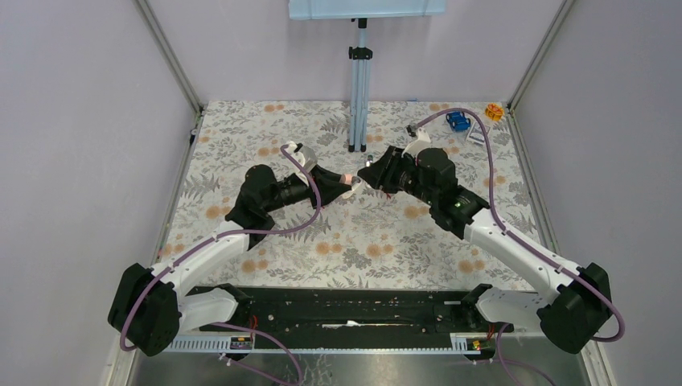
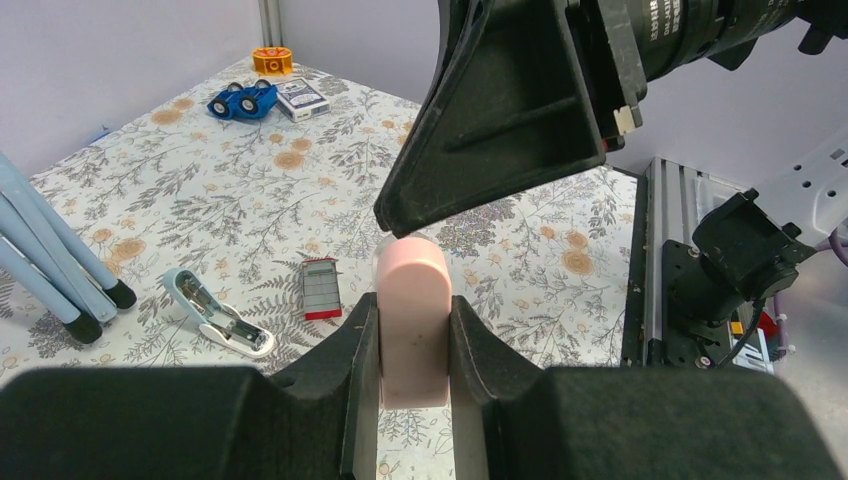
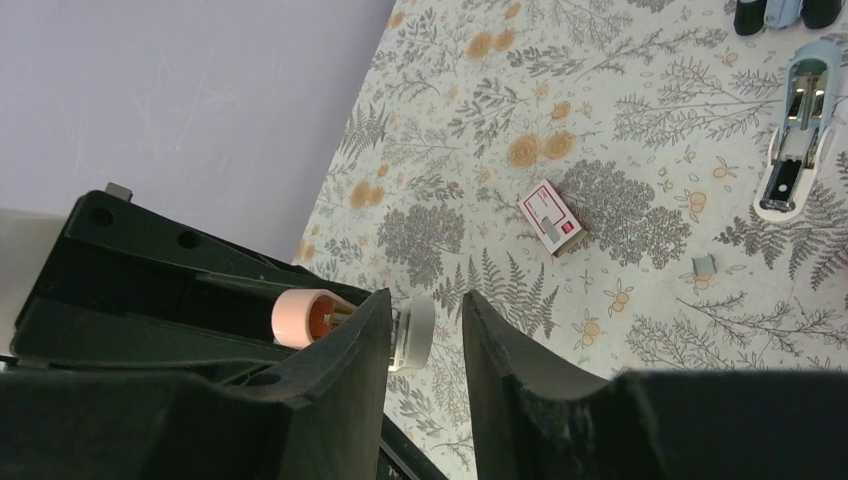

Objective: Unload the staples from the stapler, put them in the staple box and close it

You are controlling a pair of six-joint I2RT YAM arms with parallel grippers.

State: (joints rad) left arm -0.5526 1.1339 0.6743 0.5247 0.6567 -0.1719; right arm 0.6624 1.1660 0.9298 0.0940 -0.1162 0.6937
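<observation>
My left gripper (image 2: 412,312) is shut on a pink mini stapler (image 2: 412,330) and holds it above the mid-table (image 1: 348,178). In the right wrist view the stapler's pink end (image 3: 297,316) lies behind my near finger. Its white end cap (image 3: 418,330) sticks out on a short metal piece between the jaws of my right gripper (image 3: 425,305). The jaws stand apart, with the cap next to the left one and a gap to the right one. I cannot make out the staples as a separate silvery strip.
On the table lie a light-blue stapler (image 3: 795,150), opened up, a small red box (image 3: 552,218) and a small grey box (image 3: 703,265). A tripod (image 1: 359,80) stands at the back. A blue toy (image 1: 458,121), an orange piece (image 1: 494,111) and a card box (image 2: 301,98) sit at the back right.
</observation>
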